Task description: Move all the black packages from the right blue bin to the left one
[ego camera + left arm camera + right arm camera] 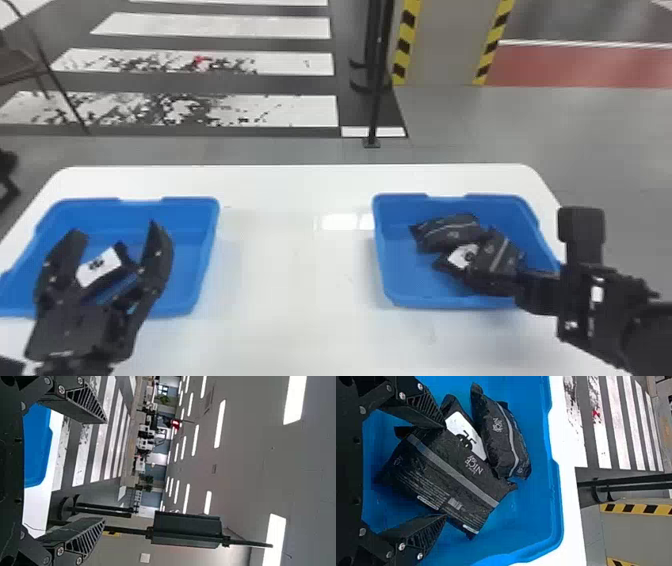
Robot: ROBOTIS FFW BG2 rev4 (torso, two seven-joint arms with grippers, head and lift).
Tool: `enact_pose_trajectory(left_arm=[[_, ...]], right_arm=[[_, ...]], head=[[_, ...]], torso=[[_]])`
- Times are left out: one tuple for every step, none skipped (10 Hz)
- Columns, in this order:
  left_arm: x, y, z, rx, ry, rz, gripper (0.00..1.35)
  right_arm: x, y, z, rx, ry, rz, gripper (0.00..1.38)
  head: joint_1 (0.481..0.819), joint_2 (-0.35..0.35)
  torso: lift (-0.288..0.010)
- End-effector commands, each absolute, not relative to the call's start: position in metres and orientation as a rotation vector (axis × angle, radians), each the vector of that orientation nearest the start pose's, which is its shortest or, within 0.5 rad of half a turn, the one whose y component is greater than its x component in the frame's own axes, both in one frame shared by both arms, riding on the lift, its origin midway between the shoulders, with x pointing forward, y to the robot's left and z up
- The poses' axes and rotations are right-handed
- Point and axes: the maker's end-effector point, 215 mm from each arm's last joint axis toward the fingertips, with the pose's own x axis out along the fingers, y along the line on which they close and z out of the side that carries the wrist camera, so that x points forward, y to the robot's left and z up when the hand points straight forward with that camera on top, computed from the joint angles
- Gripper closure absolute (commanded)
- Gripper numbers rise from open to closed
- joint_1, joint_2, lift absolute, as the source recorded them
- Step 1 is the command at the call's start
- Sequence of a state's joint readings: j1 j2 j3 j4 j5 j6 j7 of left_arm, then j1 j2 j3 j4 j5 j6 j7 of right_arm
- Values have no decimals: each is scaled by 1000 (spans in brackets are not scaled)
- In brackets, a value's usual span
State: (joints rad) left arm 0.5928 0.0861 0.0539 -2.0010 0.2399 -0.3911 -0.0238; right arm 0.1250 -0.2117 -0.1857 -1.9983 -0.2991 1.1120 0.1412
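Observation:
Over the left blue bin (187, 260), my left gripper (119, 234) has its fingers wide apart; a black package with a white label (99, 267) lies below them. Nothing is between the fingers of the left gripper (105, 470) in its wrist view. My right gripper (540, 291) is at the near right part of the right blue bin (425, 295). In the right wrist view, the right gripper (445, 471) is spread across a large black package (451, 475). Past it lie a white-labelled package (466, 435) and another black package (500, 435), close together.
Both bins stand on a white table (295, 260), with a wide stretch of tabletop between them. Beyond its far edge, a black post (377, 100) rises from the floor, near a panel with yellow-black striped edges (440, 45).

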Motion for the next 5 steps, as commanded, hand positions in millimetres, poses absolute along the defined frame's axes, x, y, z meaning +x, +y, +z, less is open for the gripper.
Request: enact_pose_trajectory(left_arm=[[404,279,-283,-131,-231,29,183],[404,281,-284,-135,-229,32,183],[403,284,-283,-143,-235,37,185],[403,284,-285,-144,-232,38,185],[403,285,-286,-149,-230,41,185]], right_arm=[[473,-291,-465,140,784,114,357],[473,-283,-465,153,789,136,730],[473,-278,-464,161,781,149,1036],[474,-275,-462,170,766,156,1122],[474,-273,-462,178,754,163,1127]], head=[[695,-31],[695,-25],[695,-14],[695,-3],[695,7]], torso=[[-154],[-154],[-154],[-154],[-154]])
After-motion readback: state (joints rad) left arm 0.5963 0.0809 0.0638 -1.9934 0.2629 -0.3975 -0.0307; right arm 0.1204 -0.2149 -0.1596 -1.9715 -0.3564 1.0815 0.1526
